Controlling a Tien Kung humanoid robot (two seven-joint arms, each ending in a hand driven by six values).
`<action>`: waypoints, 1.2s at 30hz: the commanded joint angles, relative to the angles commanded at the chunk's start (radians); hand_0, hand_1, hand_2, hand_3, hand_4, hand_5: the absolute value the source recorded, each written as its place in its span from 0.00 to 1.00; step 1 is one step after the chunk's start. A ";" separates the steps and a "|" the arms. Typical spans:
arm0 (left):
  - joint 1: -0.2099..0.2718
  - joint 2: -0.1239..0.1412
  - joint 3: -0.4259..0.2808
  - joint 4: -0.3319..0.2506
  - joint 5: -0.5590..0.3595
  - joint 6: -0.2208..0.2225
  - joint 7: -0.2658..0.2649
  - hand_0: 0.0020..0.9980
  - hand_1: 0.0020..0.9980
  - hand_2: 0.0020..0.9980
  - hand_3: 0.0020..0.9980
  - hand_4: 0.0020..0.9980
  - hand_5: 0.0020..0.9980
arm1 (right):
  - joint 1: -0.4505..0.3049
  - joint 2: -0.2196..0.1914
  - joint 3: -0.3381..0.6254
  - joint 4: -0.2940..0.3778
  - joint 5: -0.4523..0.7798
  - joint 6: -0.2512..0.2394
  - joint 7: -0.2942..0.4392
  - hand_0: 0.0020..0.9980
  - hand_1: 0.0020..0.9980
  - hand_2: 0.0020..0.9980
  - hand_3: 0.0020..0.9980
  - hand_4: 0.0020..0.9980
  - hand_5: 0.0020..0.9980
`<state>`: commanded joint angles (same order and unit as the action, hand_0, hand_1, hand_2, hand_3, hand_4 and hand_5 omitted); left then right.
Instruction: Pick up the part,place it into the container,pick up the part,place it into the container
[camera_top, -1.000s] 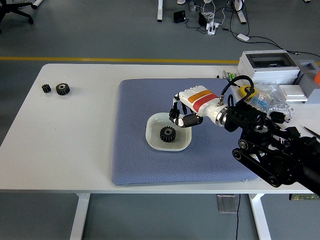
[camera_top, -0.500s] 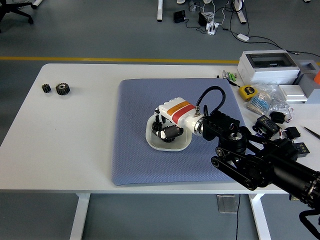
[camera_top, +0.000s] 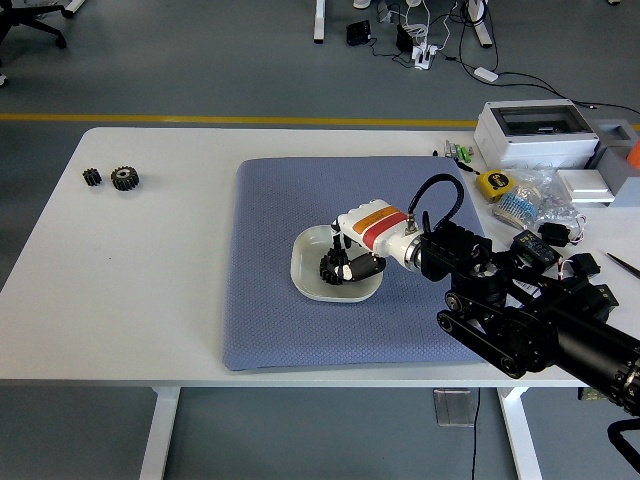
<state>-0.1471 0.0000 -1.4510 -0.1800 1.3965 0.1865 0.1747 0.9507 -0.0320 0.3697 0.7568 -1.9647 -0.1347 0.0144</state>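
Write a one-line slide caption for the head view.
Right hand reaches into the white dish on the blue mat, fingers at a black gear.

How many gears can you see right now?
3: a small gear and a larger gear near the table's far-left corner, one gear in the white dish at the right hand.

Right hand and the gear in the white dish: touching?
Touching. Head view: the right hand is down in the white dish, its fingers closed against the black gear with no gap between them.
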 joint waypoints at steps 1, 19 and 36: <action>0.000 0.000 0.000 0.000 0.001 0.000 0.000 0.68 0.67 0.66 0.57 0.60 0.54 | 0.000 0.000 0.000 -0.001 0.001 0.006 -0.003 0.20 0.43 0.52 0.50 0.75 0.40; 0.000 0.000 0.001 0.000 0.015 -0.002 0.007 0.67 0.67 0.65 0.56 0.61 0.56 | 0.018 0.011 0.015 -0.010 0.009 0.011 0.015 0.19 0.44 0.62 0.55 0.89 0.41; -0.002 0.000 0.004 0.000 0.011 0.000 0.004 0.67 0.67 0.65 0.56 0.61 0.55 | 0.029 -0.077 0.166 0.195 0.028 0.040 -0.009 0.19 0.44 0.68 0.66 0.96 0.44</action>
<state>-0.1495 0.0000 -1.4467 -0.1800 1.4077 0.1865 0.1790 0.9800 -0.1090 0.5353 0.9522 -1.9367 -0.0949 0.0058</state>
